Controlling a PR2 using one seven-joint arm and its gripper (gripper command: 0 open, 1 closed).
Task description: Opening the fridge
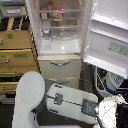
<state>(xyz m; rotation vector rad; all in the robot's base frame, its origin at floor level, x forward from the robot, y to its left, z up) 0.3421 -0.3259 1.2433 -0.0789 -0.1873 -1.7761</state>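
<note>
At centre, white fridge, upper door swung wide, shelves showing, jaws' state unclear

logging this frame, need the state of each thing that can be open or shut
fridge upper door: open, swung out to the exterior view's right, shelves inside showing
upper lower drawer: shut
bottom drawer: looks shut, partly hidden by the robot
wooden drawer cabinet: drawers look shut
gripper: blurred at the lower right, fingers open or shut cannot be told
</note>
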